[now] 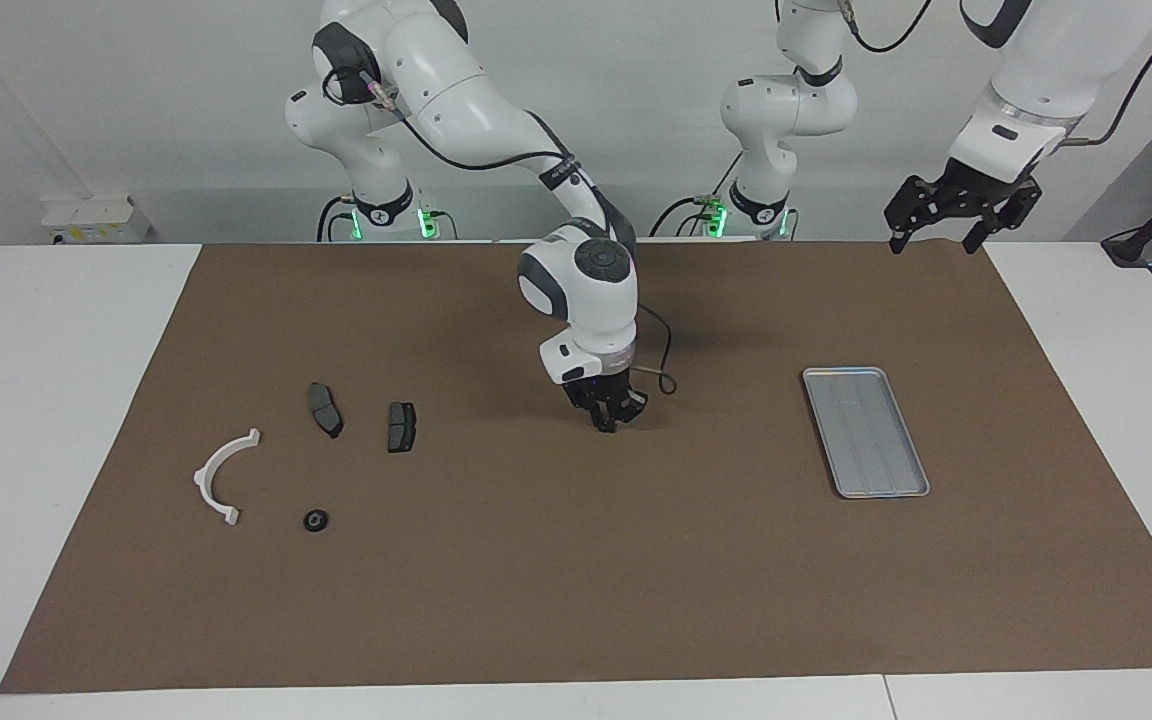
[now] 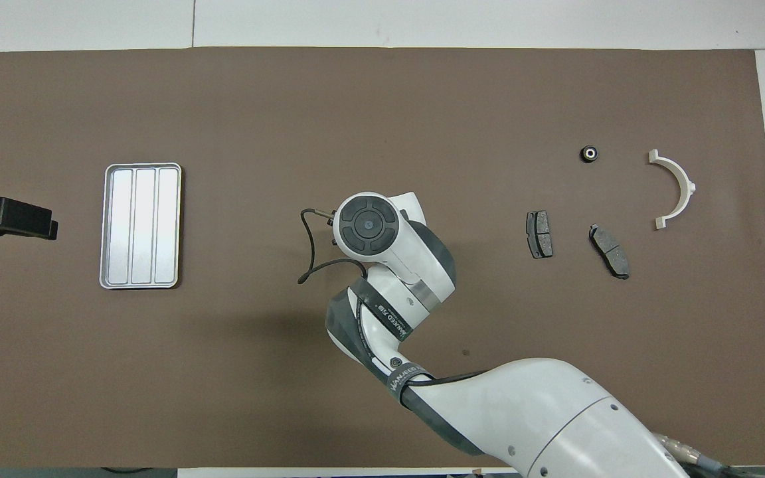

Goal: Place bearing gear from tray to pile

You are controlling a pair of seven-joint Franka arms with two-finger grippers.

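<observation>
Well, one gear (image 1: 315,520) sits on the mat beside the white bracket (image 1: 223,476) | tray (image 1: 865,431) bare | right gripper (image 1: 606,424) low over mid-mat, jaws closing, can't tell on what | left gripper (image 1: 939,236) open, waiting up high

I work under bright, even light that seems to fall from above, and both views are sharp from edge to edge. The brown mat (image 1: 576,560) is matte and gives no glare. Under my right gripper (image 1: 608,418) a soft shadow (image 1: 651,425) spreads on the mat, toward the tray's end; from overhead a wider, faint one (image 2: 269,332) lies beside my arm. The tray (image 2: 107,226) reflects pale, its ridges readable. Straight mat edges show no bending.
</observation>
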